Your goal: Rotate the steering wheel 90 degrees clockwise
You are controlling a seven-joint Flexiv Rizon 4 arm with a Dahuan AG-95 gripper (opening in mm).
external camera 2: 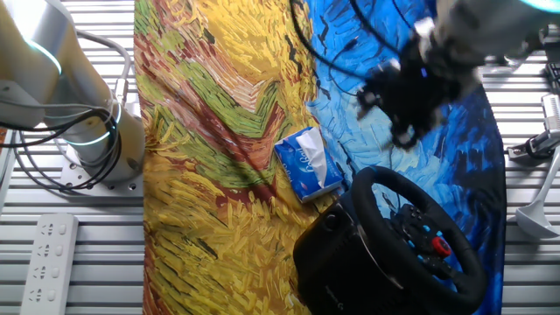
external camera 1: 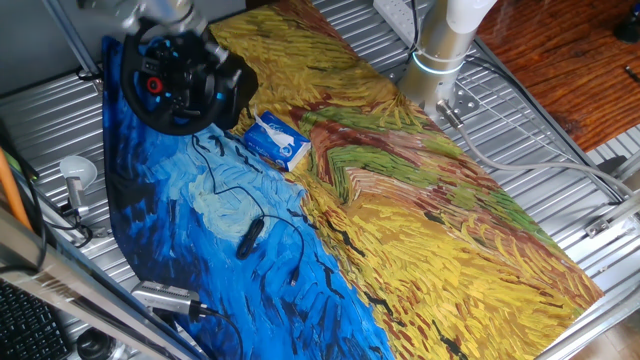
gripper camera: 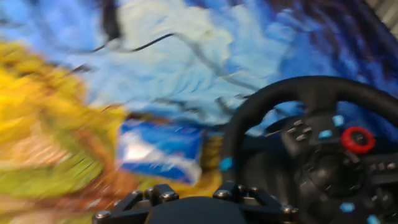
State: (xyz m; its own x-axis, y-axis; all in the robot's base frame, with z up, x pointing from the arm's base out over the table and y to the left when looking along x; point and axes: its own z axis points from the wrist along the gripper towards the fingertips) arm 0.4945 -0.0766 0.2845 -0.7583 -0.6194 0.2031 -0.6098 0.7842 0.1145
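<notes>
The steering wheel (external camera 1: 172, 88) is black with a thick rim, a dark hub and a red knob. It stands on its black base at the far left corner of the painted cloth. It also shows in the other fixed view (external camera 2: 418, 229) and at the right of the hand view (gripper camera: 317, 93). My gripper (external camera 2: 404, 129) hovers above and a little beyond the wheel, apart from the rim, and is blurred by motion. In one fixed view the gripper (external camera 1: 190, 40) is over the wheel's top. The hand view shows the gripper's fingers at its bottom edge.
A small blue-white box (external camera 1: 277, 140) lies on the cloth beside the wheel's base, also in the other fixed view (external camera 2: 308, 164). A thin black cable with a small black lump (external camera 1: 250, 237) runs over the blue part. The arm's base (external camera 2: 87, 131) and a power strip (external camera 2: 48, 258) stand off the cloth.
</notes>
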